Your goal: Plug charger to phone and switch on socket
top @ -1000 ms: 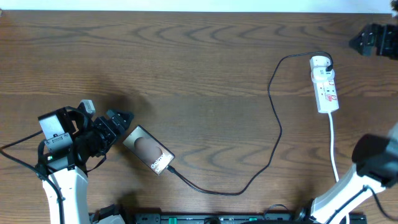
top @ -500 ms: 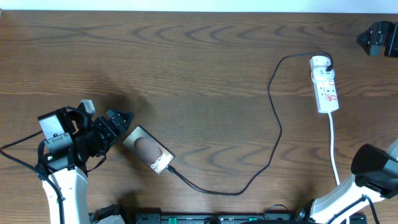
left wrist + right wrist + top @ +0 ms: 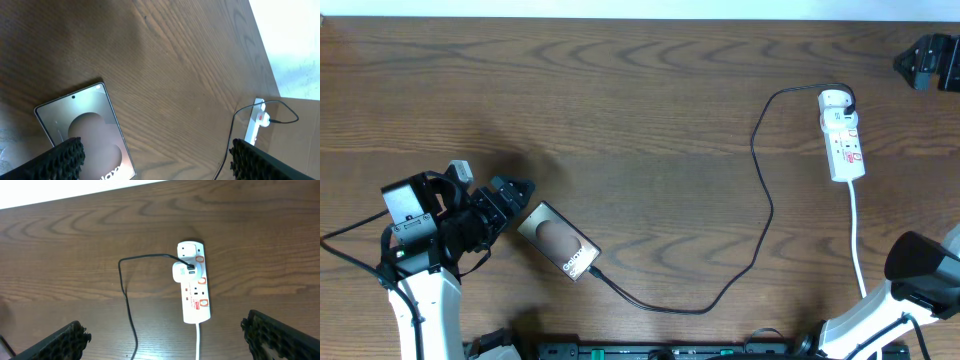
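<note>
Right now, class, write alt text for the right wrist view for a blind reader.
A white socket lies on a wooden table, the white plug head of the charger seated in it, its black cable looping left then down out of frame. The right gripper is open, dark fingers at both lower corners.

Table (image 3: 620,90): dark brown wood grain, fills almost all of every view. Pale white surface (image 3: 640,8) runs beyond its far edge; it shows as the top strip in the right wrist view and the upper right corner in the left wrist view. Black bar (image 3: 650,352) with green bits lies along the near edge overhead.
</note>
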